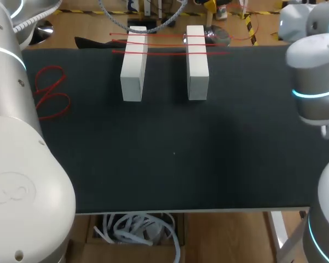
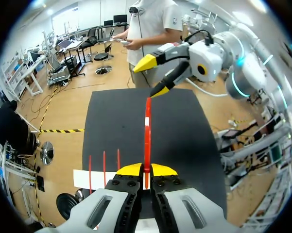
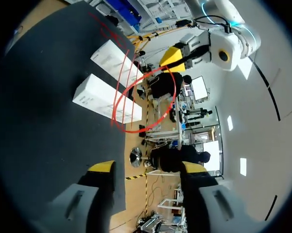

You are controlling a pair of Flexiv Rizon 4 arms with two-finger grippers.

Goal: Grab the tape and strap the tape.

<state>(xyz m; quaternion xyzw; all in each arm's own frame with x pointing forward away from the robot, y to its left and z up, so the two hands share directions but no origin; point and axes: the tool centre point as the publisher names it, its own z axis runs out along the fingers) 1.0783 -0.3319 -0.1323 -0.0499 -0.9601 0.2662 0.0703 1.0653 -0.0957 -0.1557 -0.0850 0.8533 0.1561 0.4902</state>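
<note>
Tape (image 2: pixel 147 141), a red strip, is pinched tight in the left claw (image 2: pixel 146 171) and sticks out toward 12 o'clock. The right claw (image 3: pixel 148 169) is wide open, with the tape ahead of it.

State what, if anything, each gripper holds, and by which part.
The left gripper is shut on the red tape, pinching the near end of its loop; the right gripper is open, holding nothing.

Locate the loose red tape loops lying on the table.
In the head view the loose red tape loops lie on the black mat at its left side, left of the left white block, beside my left arm.
</note>
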